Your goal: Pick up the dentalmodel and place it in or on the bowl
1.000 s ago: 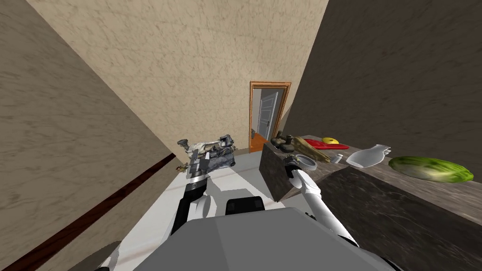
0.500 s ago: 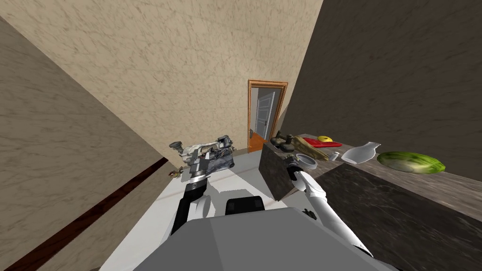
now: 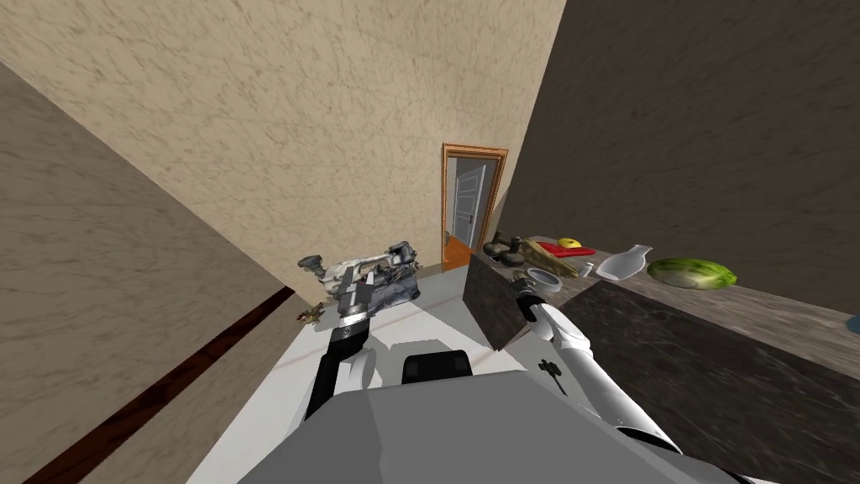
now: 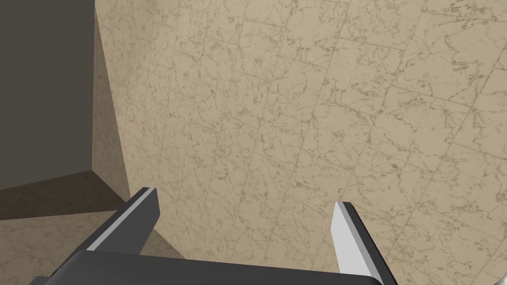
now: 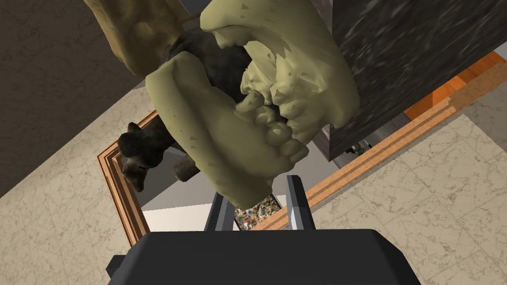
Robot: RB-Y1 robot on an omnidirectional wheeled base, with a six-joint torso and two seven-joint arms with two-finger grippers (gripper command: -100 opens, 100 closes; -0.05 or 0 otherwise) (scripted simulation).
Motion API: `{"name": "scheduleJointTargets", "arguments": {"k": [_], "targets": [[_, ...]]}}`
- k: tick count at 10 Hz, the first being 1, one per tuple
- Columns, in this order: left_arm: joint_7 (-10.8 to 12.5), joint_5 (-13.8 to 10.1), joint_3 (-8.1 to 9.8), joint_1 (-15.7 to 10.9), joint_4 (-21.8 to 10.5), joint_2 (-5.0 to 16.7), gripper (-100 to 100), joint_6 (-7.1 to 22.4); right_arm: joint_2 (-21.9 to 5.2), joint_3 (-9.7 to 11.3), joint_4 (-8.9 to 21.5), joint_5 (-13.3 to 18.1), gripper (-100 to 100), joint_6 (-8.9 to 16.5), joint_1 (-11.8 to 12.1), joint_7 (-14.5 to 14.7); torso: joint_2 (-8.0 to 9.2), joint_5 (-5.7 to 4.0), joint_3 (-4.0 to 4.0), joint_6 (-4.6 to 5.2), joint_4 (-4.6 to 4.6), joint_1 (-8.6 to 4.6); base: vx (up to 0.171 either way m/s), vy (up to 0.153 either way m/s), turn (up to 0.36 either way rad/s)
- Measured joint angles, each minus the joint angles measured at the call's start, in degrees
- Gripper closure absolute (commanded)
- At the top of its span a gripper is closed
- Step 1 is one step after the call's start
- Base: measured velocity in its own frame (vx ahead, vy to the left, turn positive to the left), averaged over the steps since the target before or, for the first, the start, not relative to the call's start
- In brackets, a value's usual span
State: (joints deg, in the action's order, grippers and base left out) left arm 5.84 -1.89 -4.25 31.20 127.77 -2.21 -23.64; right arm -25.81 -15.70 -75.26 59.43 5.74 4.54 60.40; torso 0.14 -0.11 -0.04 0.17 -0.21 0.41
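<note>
The dental model is an olive cast of two tooth rows on a dark hinge. My right gripper is shut on its lower end, one finger pressing each side. In the head view the right gripper hangs at the near end of the dark stone counter, just beside a shallow grey bowl that sits on the countertop. I cannot tell whether the model is over the bowl. My left gripper is held out in front of my chest, and its fingers stand open with nothing between them.
Along the counter lie dark pots, an olive object, a red tray, a white vase on its side and a green melon. A grey-white machine sits on the floor ahead. An open doorway is beyond.
My view has swung, so the counter's things sit further left and smaller. The right gripper stays by the bowl, still shut on the model. The left arm holds its pose.
</note>
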Motion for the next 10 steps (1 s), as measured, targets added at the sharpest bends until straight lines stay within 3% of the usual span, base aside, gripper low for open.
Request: {"name": "scheduleJointTargets", "arguments": {"k": [4, 10], "targets": [[0.00, 0.00, 0.01, 0.00, 0.00, 0.01, 0, 0.00, -4.59, 0.71, 2.44, -2.25, 100, -1.85, -0.28, -0.36, -0.10, 0.01, -0.04, -0.04, 0.02, -0.23, -0.017, 0.113, -0.097], [0.00, 0.00, 0.00, 0.00, 0.00, 0.00, 0, 0.00, -14.15, 2.20, 6.88, -7.02, 100, -5.30, -0.76, -1.70, 0.13, 0.13, 0.12, -0.02, 0.11, 0.05, -0.036, 0.137, -0.112]]}}
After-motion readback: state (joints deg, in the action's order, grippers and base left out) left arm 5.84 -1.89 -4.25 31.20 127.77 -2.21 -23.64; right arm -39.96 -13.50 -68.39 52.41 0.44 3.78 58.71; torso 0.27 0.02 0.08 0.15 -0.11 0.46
